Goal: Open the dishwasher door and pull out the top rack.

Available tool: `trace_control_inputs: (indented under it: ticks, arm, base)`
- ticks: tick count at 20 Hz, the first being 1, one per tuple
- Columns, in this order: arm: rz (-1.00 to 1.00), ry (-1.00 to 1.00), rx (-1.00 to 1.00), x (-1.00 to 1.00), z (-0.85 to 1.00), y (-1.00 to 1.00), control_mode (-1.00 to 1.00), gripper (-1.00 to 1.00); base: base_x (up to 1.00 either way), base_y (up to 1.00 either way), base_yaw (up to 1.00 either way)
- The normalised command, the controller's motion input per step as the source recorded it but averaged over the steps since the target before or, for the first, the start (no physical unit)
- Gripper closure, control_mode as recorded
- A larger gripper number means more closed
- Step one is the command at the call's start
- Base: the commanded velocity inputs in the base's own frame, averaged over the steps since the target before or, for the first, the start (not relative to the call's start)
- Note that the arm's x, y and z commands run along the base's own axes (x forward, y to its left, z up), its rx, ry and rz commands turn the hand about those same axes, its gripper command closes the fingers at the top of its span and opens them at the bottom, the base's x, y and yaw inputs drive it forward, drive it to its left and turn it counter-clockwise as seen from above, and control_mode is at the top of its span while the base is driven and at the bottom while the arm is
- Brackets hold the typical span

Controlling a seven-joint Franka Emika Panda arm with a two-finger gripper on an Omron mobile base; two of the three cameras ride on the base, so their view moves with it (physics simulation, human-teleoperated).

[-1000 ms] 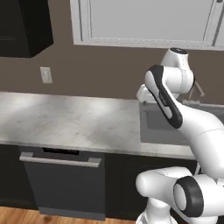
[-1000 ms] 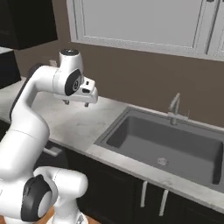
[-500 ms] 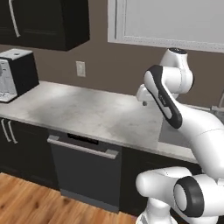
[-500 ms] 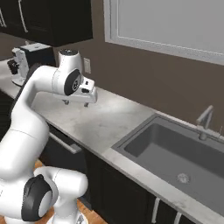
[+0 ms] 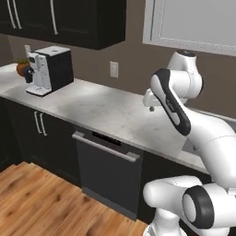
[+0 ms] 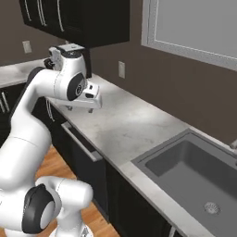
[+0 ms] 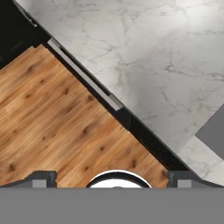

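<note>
The kitchen view has shifted; the dishwasher door (image 5: 108, 177) remains closed.

Wood floor (image 5: 41, 198) in front of the dishwasher door (image 5: 108, 177) lies open, nothing blocking its silver bar handle (image 5: 105, 146). The marble counter (image 5: 106, 110) above is bare near the gripper (image 6: 83, 107). Coffee machine (image 5: 48, 69) stands well off to the left; the sink (image 6: 194, 169) drops away right.

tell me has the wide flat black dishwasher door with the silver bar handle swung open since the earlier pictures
No. The dishwasher door remains shut, flush under the marble counter; its shift across the picture comes from the base driving.
</note>
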Motion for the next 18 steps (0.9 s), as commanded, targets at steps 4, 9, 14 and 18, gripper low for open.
trace_control_inputs:
  ticks: [4, 9, 14, 18]
  arm:
    - [0.00, 0.00, 0.00, 0.00, 0.00, 0.00, 1.00, -1.00]
    - [0.00, 0.00, 0.00, 0.00, 0.00, 0.00, 1.00, -1.00]
    - [0.00, 0.00, 0.00, 0.00, 0.00, 0.00, 1.00, -1.00]
    - [0.05, 0.00, 0.00, 0.00, -0.16, 0.08, -1.00, -1.00]
  base:
    - [-0.01, -0.58, 0.33]
    - [0.00, -0.51, 0.28]
    - [0.00, -0.21, 0.20]
    - [0.00, 0.00, 0.00]
